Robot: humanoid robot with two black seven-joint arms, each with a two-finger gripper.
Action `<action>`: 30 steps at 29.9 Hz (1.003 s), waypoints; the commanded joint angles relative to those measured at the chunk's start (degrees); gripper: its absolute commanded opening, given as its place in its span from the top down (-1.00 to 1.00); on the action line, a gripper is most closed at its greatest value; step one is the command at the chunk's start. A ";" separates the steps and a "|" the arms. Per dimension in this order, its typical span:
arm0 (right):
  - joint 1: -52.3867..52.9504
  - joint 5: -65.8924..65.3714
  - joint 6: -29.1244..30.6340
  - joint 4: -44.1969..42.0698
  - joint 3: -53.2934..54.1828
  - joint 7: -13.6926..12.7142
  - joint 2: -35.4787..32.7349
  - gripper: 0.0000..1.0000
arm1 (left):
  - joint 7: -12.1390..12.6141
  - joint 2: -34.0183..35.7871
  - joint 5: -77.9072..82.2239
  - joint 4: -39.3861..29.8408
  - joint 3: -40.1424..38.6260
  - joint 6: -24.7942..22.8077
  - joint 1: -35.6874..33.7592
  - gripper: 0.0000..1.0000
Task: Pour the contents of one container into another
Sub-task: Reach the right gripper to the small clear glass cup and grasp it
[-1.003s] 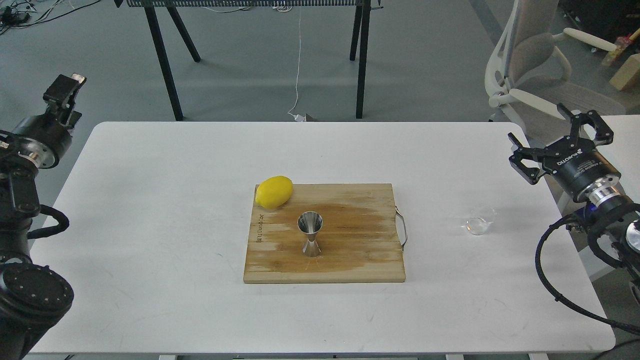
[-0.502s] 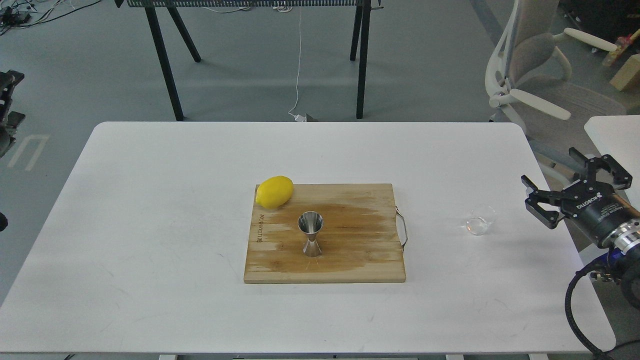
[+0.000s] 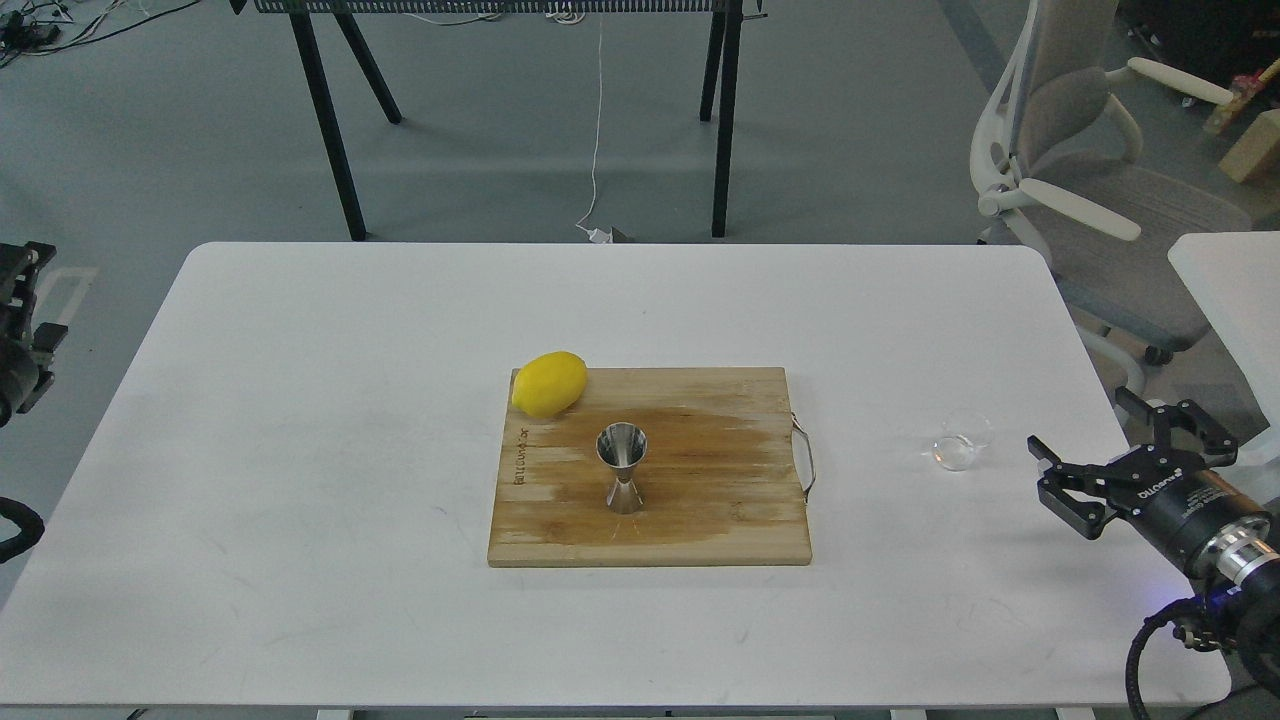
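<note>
The small clear glass cup (image 3: 960, 440) stands upright on the white table (image 3: 300, 450), right of the wooden cutting board (image 3: 700, 500). Upright near the board's middle stands the shiny steel jigger (image 3: 621, 468). My right gripper (image 3: 1125, 458) is open over the table's right edge, a short way right of and slightly nearer than the cup, with nothing between its fingers. Only a dark part of my left gripper (image 3: 18, 300) shows at the far left edge, off the table; its fingers cannot be told apart.
A yellow lemon (image 3: 548, 383) lies on the board's far left corner. A metal handle (image 3: 803, 458) sticks out of the board's right side. Behind the table are black trestle legs (image 3: 330, 120) and a white office chair (image 3: 1080, 170).
My right gripper has dropped lower and come nearer, now level with the cup. My left arm has pulled back to the left edge, mostly out of view.
</note>
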 commanded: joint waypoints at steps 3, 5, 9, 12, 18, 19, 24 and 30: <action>-0.12 0.46 -1.58 -1.11 -0.03 -0.45 4.68 -0.99 | 0.01 -1.87 -0.11 0.08 -0.20 0.00 1.50 -0.99; -0.12 0.46 -2.64 -2.16 0.06 -0.45 6.52 -0.99 | 0.01 -2.31 -0.12 0.17 -0.20 0.00 1.67 -0.99; 0.23 0.46 -2.91 -4.71 0.15 -0.45 8.64 -0.99 | 0.01 -3.01 -0.12 0.17 -0.20 0.00 1.76 -0.99; 1.02 0.46 -3.87 -6.91 0.15 -0.45 9.95 -0.99 | 0.01 -3.45 -0.03 0.26 -0.20 0.00 1.94 -0.99; 3.66 0.46 -5.46 -10.43 -0.03 -0.45 12.06 -0.99 | 0.01 -3.63 -0.03 0.26 -0.20 0.00 2.47 -0.99; 4.01 0.37 -5.81 -10.60 -0.03 -0.45 12.50 -0.99 | 0.01 -3.63 -0.03 0.26 -0.20 0.00 2.55 -0.99; 5.59 0.28 -7.92 -11.83 -0.03 -0.28 14.52 -0.99 | 0.01 -3.63 -0.03 0.26 -0.20 0.00 2.55 -0.99; 7.44 0.28 -9.15 -14.03 0.06 0.16 16.11 -0.99 | 0.01 -3.71 -0.03 0.26 -0.20 0.00 3.43 -0.99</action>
